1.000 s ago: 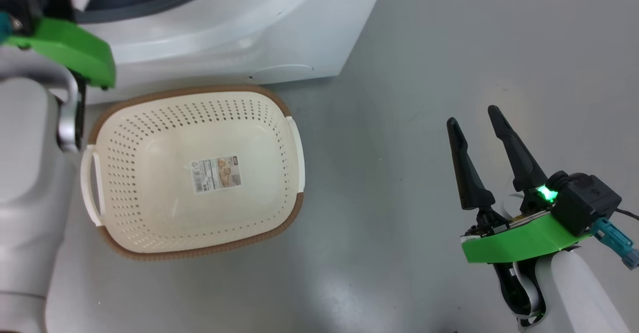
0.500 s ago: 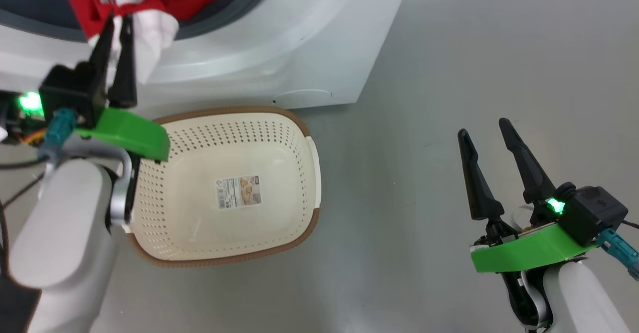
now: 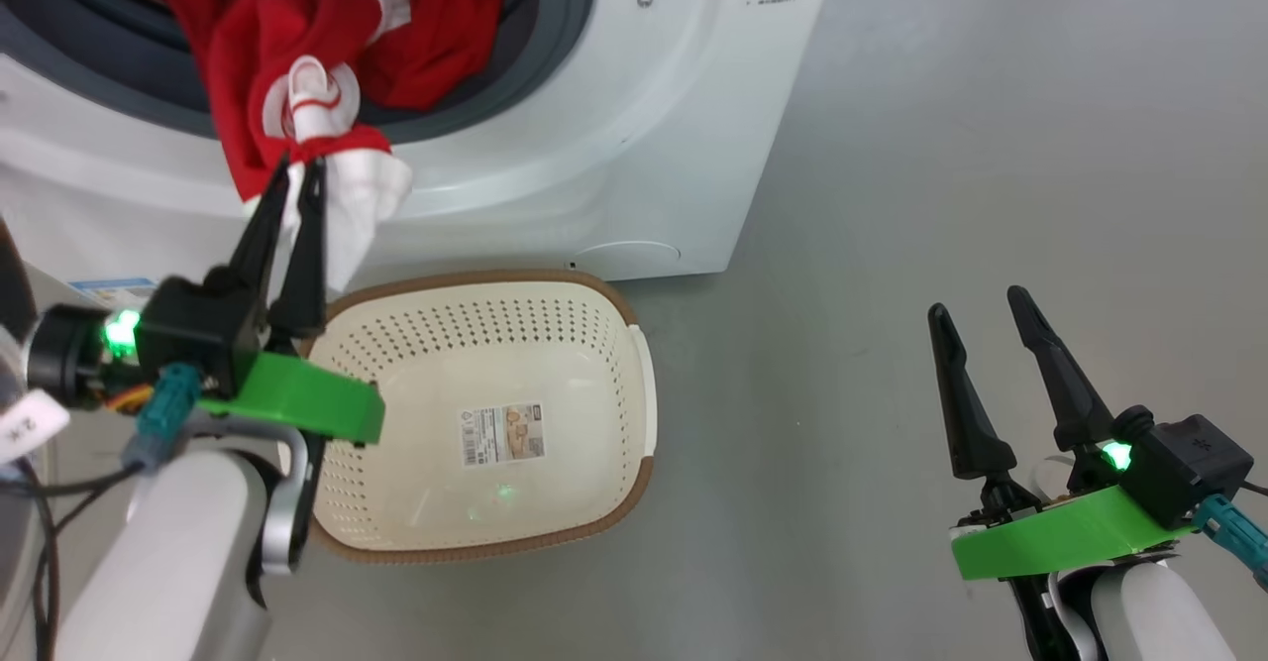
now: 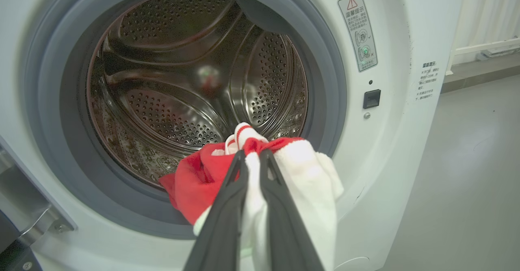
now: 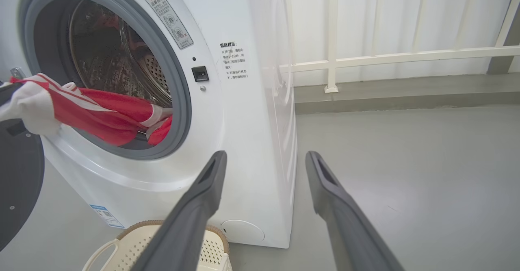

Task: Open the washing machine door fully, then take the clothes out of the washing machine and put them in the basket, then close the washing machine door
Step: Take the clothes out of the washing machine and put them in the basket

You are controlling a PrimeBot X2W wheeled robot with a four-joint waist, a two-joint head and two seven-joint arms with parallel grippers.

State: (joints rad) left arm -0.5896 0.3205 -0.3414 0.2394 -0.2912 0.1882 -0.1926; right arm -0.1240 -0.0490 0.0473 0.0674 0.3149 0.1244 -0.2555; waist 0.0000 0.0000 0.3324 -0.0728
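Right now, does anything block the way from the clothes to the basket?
Nothing visible does. The left gripper holds the clothes at the washing machine mouth, part trailing inside; the basket sits open just below.

The left tool [image 3: 301,165], pinching the clothes [image 3: 297,17], comes back out of the opening of the washing machine [image 3: 614,146] and now sits before its lower front lip. The clothes come with it: a red-and-white fold now hangs outside that opening. The head camera tilts up, bringing more of the washing machine's opening into view.
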